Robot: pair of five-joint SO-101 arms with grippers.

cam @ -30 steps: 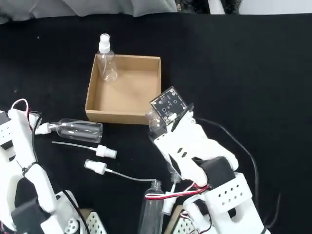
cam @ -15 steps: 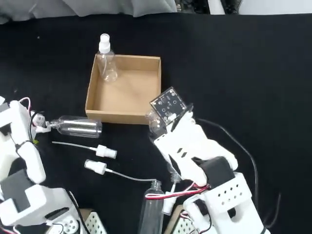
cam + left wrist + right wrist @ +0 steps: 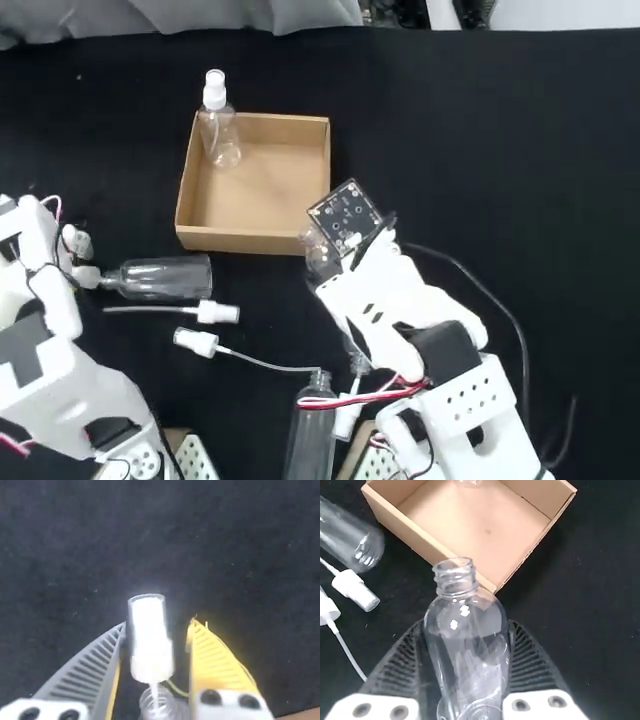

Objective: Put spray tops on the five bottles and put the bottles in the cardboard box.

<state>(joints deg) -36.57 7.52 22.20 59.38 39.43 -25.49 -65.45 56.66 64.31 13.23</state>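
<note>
A clear bottle with a white spray top lies on the black table in front of the cardboard box. My left gripper is open, its fingers close on either side of that spray top, at the table's left side. My right gripper is shut on an uncapped clear bottle, held near the box's front right corner. A capped bottle stands in the box's back left corner. Two loose spray tops with long tubes lie nearby.
Another uncapped bottle lies at the front edge between the arm bases. The right arm's body and its cable cover the front middle. The box floor is bare apart from the one bottle.
My left arm has swung in so that its fingers flank the lying bottle's spray top. That bottle has shifted slightly toward the front. The right arm has kept still.
</note>
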